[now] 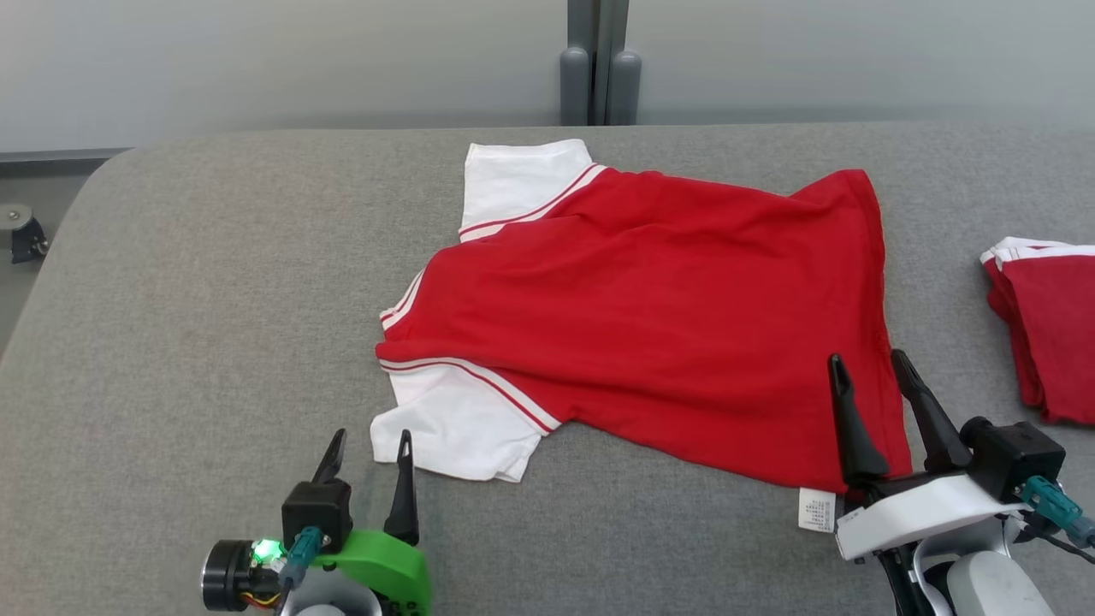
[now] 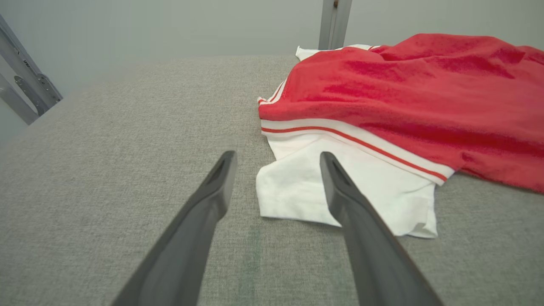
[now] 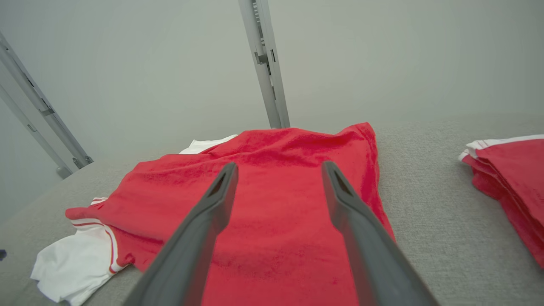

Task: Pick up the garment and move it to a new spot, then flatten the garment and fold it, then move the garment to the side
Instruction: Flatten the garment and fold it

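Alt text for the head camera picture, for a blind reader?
A red T-shirt with white sleeves lies spread on a grey table. Left gripper and right gripper, both open, are at its near edge; folded red garments lie rightward.

Garment (image 1: 650,316) central on table (image 1: 214,299), folded pile (image 1: 1048,325) well apart at right

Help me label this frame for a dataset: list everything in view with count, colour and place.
shirt: one, red with white sleeves, spread mid-table
care label: one, white, at the shirt's near hem
folded garments: one stack, red with white trim, table's right side
table: one, grey fabric top
post: one, grey, behind the table's far edge
left gripper: one, dark, open, by the near white sleeve
right gripper: one, dark, open, over the shirt's near corner
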